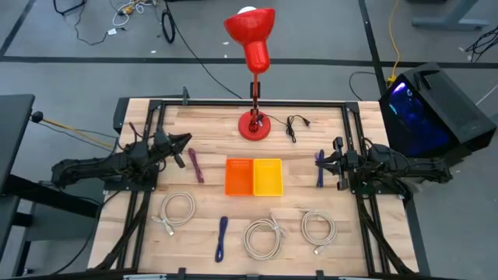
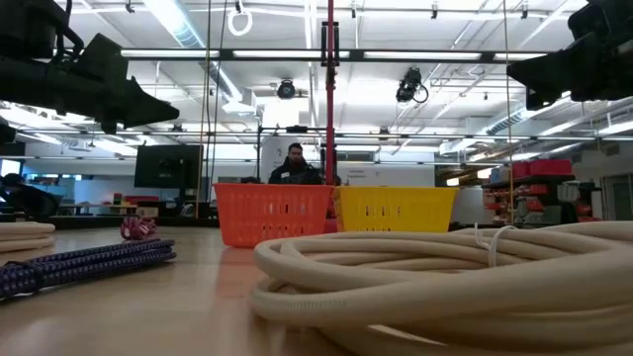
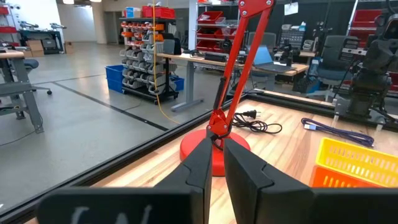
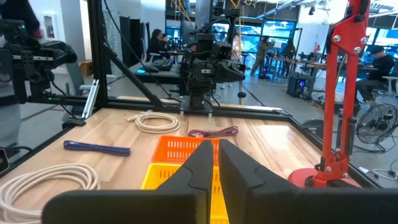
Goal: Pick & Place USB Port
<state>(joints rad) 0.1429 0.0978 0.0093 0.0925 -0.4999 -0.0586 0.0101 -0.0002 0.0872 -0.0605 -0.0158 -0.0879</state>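
The left pincer [image 1: 185,140] hangs above the desk's [image 1: 311,257] left side, fingers together on nothing; the right pincer [image 1: 320,161] mirrors it at the right, also together and bare. Nothing looks started. Six cables lie loose: three white coils [image 1: 177,209], [image 1: 262,237], [image 1: 317,229], two blue bundles [image 1: 222,238], [image 1: 320,169], and one maroon bundle [image 1: 195,166]. The orange bin [image 1: 239,176] and yellow bin [image 1: 268,176] sit touching at centre, seemingly unfilled. One red lamp [image 1: 254,124] stands behind.

In the left wrist view, the fingers [image 3: 214,168] hide part of the red lamp's base [image 3: 214,149] behind them; beyond them, the yellow basket [image 3: 360,163] is cut off by the edge.
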